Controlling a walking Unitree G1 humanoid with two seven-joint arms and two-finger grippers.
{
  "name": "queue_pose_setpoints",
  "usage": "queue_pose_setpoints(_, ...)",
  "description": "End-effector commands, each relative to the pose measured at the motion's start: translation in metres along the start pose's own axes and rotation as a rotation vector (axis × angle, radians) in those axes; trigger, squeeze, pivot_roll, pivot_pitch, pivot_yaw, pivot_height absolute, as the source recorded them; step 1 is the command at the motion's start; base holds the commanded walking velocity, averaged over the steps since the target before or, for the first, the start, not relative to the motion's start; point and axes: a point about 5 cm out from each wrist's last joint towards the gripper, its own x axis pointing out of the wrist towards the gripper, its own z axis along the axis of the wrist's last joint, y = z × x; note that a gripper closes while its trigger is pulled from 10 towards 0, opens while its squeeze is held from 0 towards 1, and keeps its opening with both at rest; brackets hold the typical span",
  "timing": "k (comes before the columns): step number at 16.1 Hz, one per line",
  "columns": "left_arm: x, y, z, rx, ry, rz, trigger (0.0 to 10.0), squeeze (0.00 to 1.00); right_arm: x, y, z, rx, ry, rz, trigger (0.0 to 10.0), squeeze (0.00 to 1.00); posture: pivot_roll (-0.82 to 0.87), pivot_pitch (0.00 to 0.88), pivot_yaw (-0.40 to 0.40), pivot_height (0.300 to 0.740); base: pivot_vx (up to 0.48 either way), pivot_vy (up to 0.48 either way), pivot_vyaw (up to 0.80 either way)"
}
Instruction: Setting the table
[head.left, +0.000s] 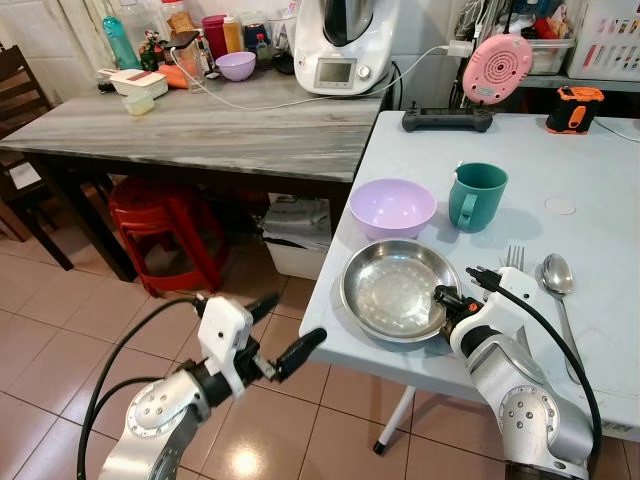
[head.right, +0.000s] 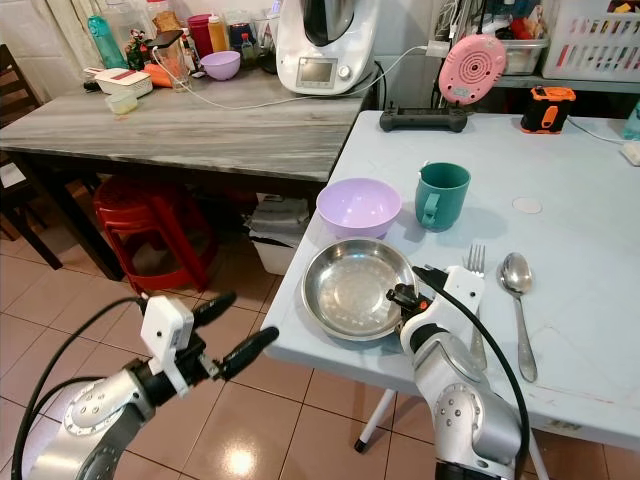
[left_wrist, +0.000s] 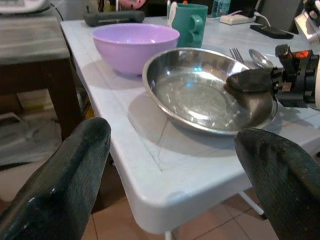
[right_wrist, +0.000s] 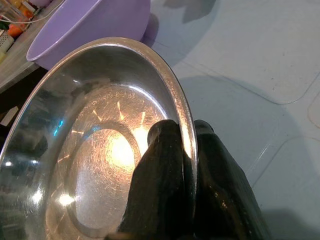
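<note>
**Right gripper pinching the rim of a steel plate on a pale blue tabletop**

The right gripper (head.left: 452, 300) has its two black fingers (right_wrist: 165, 200) clenched on the rim of a round, shallow stainless-steel plate (head.left: 392, 290), one finger inside the rim and one outside, with the thin metal edge caught between them. The plate lies near the front left corner of the pale blue tabletop (head.left: 590, 170).

The left gripper (head.left: 272, 335) hangs over the tiled floor (head.left: 60, 330), off the tabletop's edge, with its fingers (left_wrist: 60, 190) spread wide and grasping nothing.

No brand, label or writing can be read on any of these things.

Just behind the plate sits a lilac plastic bowl (head.left: 392, 207), and beside that a teal mug (head.left: 478, 196) with its handle towards the front of the table. To the right of the plate lie a metal fork (head.left: 513, 257), partly hidden by the right arm, and a metal spoon (head.left: 558, 277), side by side.
</note>
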Motion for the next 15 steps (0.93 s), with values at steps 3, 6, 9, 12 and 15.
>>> queue_pose_setpoints(3,0.000,0.019,0.000,-0.014,0.004,0.156,10.0,0.00,-0.001,0.001,-0.005,-0.040,0.008,-0.013,0.0,0.00,-0.06,0.000,0.096,0.740,0.000,0.000,0.00)
queue_pose_setpoints(6,0.002,0.039,0.002,-0.033,-0.024,0.340,10.0,0.00,-0.005,0.013,0.004,-0.163,-0.104,0.045,0.0,0.00,-0.06,0.000,0.095,0.740,0.000,0.000,0.00)
queue_pose_setpoints(9,0.005,0.054,0.006,-0.073,-0.068,0.468,10.0,0.00,-0.006,0.024,0.015,-0.238,-0.218,0.074,10.0,0.00,-0.05,0.000,0.097,0.740,0.000,0.000,0.00)
queue_pose_setpoints(12,0.008,0.057,0.007,-0.080,-0.082,0.497,10.0,0.00,-0.005,0.025,0.014,-0.261,-0.238,0.067,10.0,0.00,-0.05,0.000,0.098,0.740,0.000,0.000,-0.26)
queue_pose_setpoints(15,0.010,0.057,0.006,-0.112,-0.101,0.511,10.0,0.00,-0.006,0.027,0.015,-0.289,-0.266,0.079,10.0,0.00,-0.06,0.000,0.097,0.740,0.000,0.000,-0.78)
